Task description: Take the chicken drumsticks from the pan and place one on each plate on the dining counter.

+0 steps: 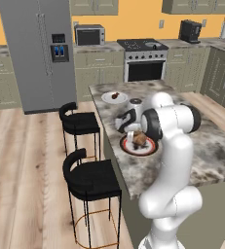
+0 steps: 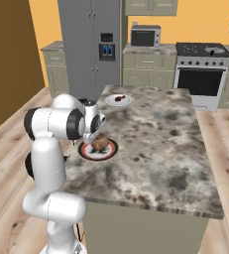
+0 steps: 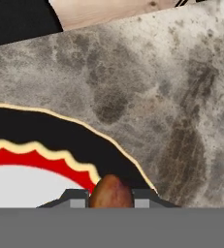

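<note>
On the dining counter lies a plate with a red and dark rim near the stool-side edge. My gripper hovers low over it, shut on a golden-brown chicken drumstick, which shows between the fingertips. Further along the counter, a plain white plate holds the other drumstick. The grey pan sits on the stove at the back wall.
Two black bar stools stand along the counter's left side. A grey fridge and a microwave line the back wall. The counter stretches bare to the right of the plates.
</note>
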Tool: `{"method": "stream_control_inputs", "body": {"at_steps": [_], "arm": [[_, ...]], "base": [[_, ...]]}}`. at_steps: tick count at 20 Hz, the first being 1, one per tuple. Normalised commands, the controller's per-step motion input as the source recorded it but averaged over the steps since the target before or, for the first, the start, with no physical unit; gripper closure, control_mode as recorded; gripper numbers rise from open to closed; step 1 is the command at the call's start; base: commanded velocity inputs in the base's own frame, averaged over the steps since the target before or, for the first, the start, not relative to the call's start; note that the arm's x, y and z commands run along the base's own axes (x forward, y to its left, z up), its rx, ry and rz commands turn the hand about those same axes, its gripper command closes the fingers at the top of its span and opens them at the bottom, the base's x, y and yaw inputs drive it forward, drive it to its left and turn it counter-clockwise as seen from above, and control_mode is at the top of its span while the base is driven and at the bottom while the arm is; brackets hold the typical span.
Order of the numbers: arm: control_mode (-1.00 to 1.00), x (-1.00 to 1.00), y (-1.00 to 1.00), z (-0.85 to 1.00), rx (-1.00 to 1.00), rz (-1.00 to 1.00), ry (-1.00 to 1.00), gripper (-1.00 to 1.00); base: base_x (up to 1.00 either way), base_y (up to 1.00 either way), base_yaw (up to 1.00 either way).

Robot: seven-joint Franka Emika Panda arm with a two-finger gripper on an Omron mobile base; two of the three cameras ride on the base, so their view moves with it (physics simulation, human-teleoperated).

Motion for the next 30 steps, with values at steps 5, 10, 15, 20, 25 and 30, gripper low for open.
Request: {"method": "stream_control_inputs", "body": {"at_steps": [5, 10, 15, 20, 25, 30], "arm": [[-1.0, -0.01, 0.04, -0.01, 0.0, -0.23, -0.13, 1.0], [-1.0, 0.09, -0.04, -0.16, 0.0, -0.13, -0.03, 1.0], [-1.0, -0.12, 0.0, 0.13, 0.02, -0.11, 0.0, -1.0], [-1.0, -0.14, -0.01, 0.35, 0.0, -0.08, 0.0, -1.0], [-1.0, -0.07, -0.05, 0.41, 0.0, -0.08, 0.0, -1.0], [-1.0, -0.64, -0.28, 0.43, 0.09, -0.01, 0.01, -1.0]], "base": [[0.0, 0.0, 0.0], [0.0, 0.0, 0.0], [0.0, 0.0, 0.0], [0.0, 0.0, 0.0], [0.0, 0.0, 0.0], [0.0, 0.0, 0.0]]}}
